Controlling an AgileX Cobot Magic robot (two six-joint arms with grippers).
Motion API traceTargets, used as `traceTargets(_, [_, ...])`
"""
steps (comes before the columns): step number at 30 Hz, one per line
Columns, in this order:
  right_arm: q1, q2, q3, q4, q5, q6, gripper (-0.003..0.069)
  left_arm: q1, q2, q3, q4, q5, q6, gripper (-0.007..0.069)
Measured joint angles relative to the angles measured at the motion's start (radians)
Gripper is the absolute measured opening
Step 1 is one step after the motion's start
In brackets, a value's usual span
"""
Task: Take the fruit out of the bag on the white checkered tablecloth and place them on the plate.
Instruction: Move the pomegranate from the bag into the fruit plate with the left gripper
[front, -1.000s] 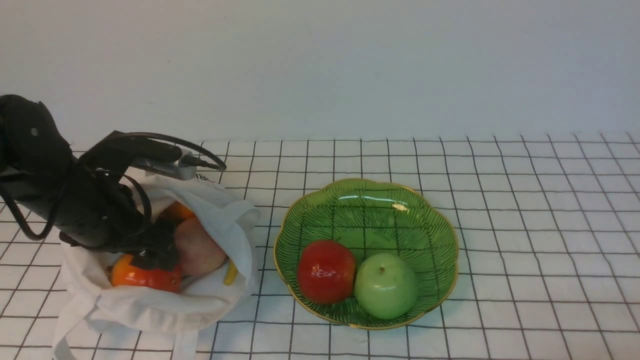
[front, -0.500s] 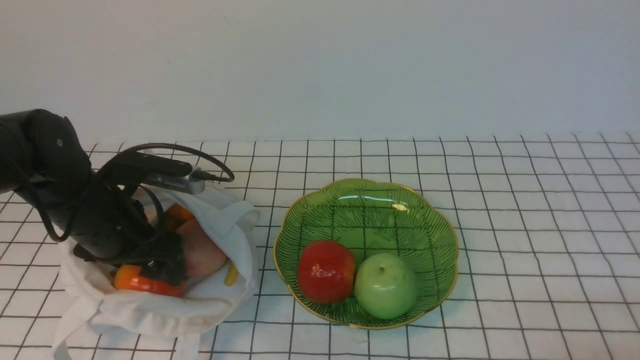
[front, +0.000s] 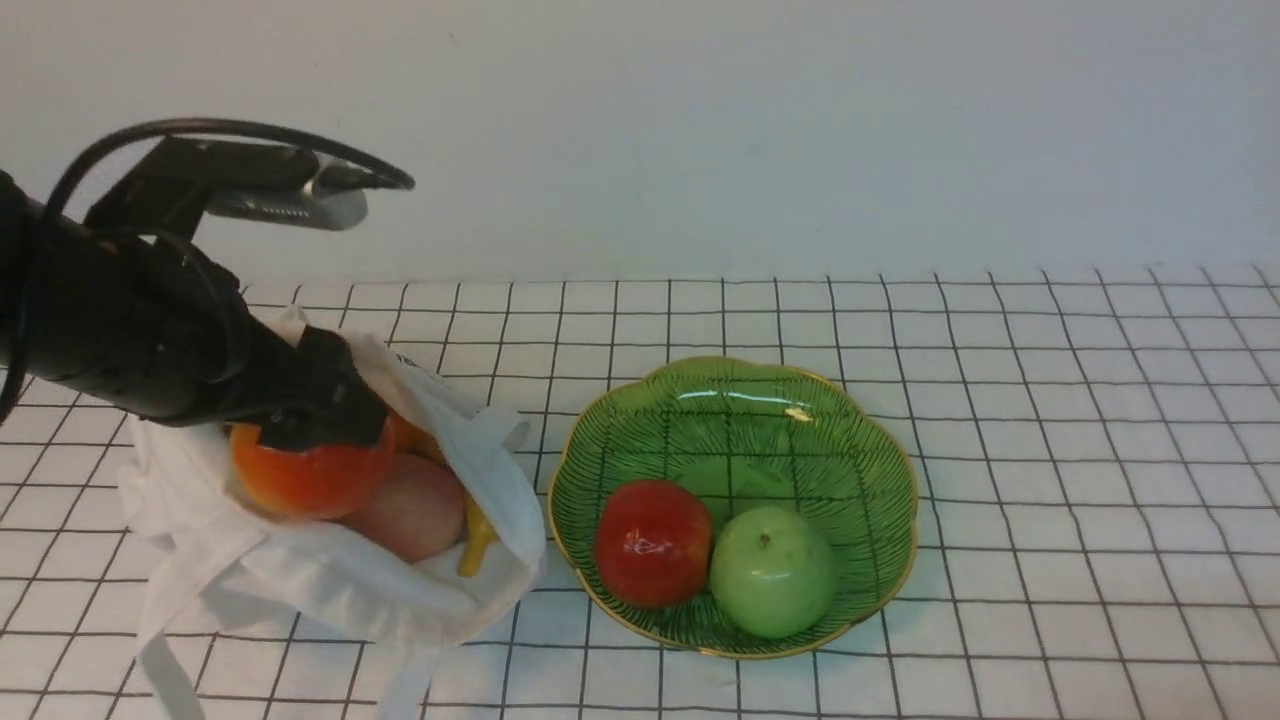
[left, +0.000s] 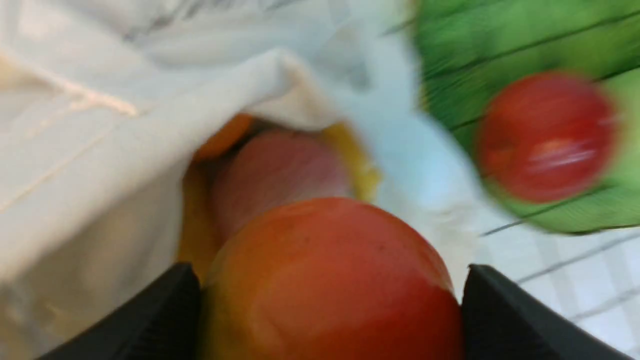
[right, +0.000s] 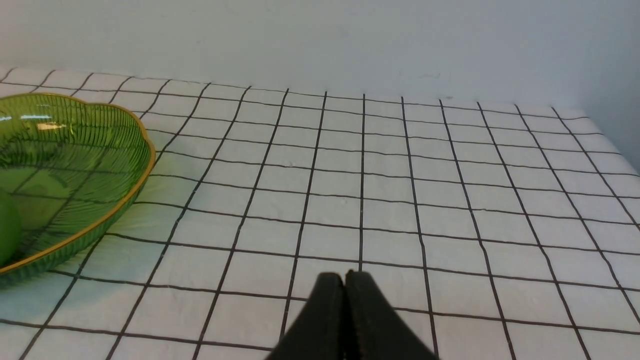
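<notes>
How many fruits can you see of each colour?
Red: 1, red apple on the plate
Green: 1, green apple beside it
Orange-red: 1, round fruit in left gripper
Orange: 1, small orange in the bag
Pink: 1, peach in the bag
Yellow: 1, banana in the bag
Total: 6

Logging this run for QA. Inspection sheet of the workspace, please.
Surface: white checkered tablecloth, flat where visible.
Job's things: bag open at robot's left; orange-red fruit gripped at its mouth; peach, banana and small orange inside; plate holds red apple and green apple.
Clutter: nothing seen.
Grippers: left gripper shut on orange-red fruit; right gripper shut, empty, over the cloth.
Cables: black cable arcs over left wrist.
Surroundings: plain pale wall behind.
</notes>
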Motion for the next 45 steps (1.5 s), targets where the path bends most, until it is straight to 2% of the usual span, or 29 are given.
traceTargets(3, [0.0, 0.0, 0.0, 0.0, 0.0, 0.0, -0.0014, -0.096, -0.04, 0.0, -0.075, -0.035, 0.068, 0.0601])
traceTargets(5, [0.0, 0.0, 0.0, 0.0, 0.0, 0.0, -0.0014, -0.129, -0.037, -0.001, -0.075, -0.055, 0.064, 0.0601])
traceTargets(11, [0.0, 0.0, 0.0, 0.0, 0.0, 0.0, -0.0014, -0.159, 0.02, -0.001, -0.082, -0.111, 0.038, 0.0601])
traceTargets(15, [0.0, 0.0, 0.0, 0.0, 0.0, 0.0, -0.0014, -0.265, 0.067, -0.002, -0.23, -0.21, 0.147, 0.0601])
traceTargets(18, [0.0, 0.0, 0.0, 0.0, 0.0, 0.0, -0.0014, -0.336, 0.14, -0.037, -0.328, -0.306, 0.186, 0.0601])
traceTargets(23, [0.0, 0.0, 0.0, 0.0, 0.0, 0.0, -0.0014, -0.402, 0.34, -0.176, -0.361, -0.383, 0.228, 0.0601])
traceTargets(32, [0.0, 0.0, 0.0, 0.0, 0.0, 0.0, -0.0014, -0.428, 0.609, -0.319, -0.359, -0.443, 0.252, 0.0601])
traceTargets(36, [0.0, 0.0, 0.0, 0.0, 0.0, 0.0, -0.0014, -0.428, 0.65, -0.326, -0.354, -0.477, 0.253, 0.0605])
traceTargets(40, [0.0, 0.0, 0.0, 0.0, 0.0, 0.0, -0.0014, -0.427, 0.648, -0.328, -0.316, -0.481, 0.253, 0.0671])
traceTargets(45, [0.0, 0.0, 0.0, 0.0, 0.0, 0.0, -0.0014, -0.4, 0.609, -0.328, -0.269, -0.446, 0.249, 0.0684])
